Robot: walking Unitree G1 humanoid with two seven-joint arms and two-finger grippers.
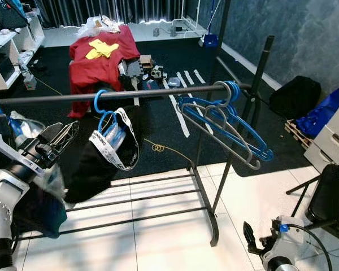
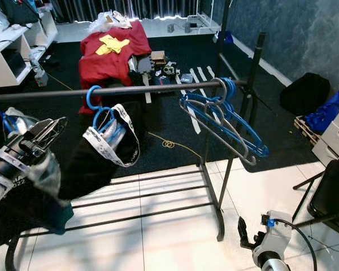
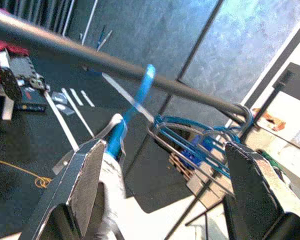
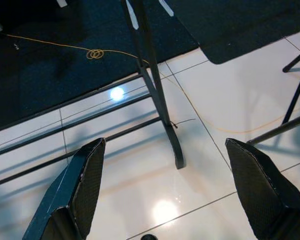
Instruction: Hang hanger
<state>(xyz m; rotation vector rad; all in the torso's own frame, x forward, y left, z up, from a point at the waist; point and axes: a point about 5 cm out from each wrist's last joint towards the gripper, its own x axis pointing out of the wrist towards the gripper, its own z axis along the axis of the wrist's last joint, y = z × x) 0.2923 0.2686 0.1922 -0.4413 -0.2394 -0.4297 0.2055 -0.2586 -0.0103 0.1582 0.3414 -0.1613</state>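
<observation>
Ahead of the left gripper (image 1: 62, 132) runs the dark clothes rail (image 1: 158, 92), spanning the rack. A black garment (image 1: 96, 164) on a blue hanger (image 1: 104, 110) hangs from it just beyond the fingers, which stand spread with nothing between them. Further along the rail hang empty blue and grey hangers (image 1: 226, 121). Low over white floor tiles (image 4: 205, 165), the right gripper (image 4: 165, 190) is likewise spread wide and empty.

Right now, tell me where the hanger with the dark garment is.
The blue hanger with the dark garment hangs hooked on the rack's top rail, toward the robot's left, just ahead of the open left claw and apart from the empty hangers.
</observation>
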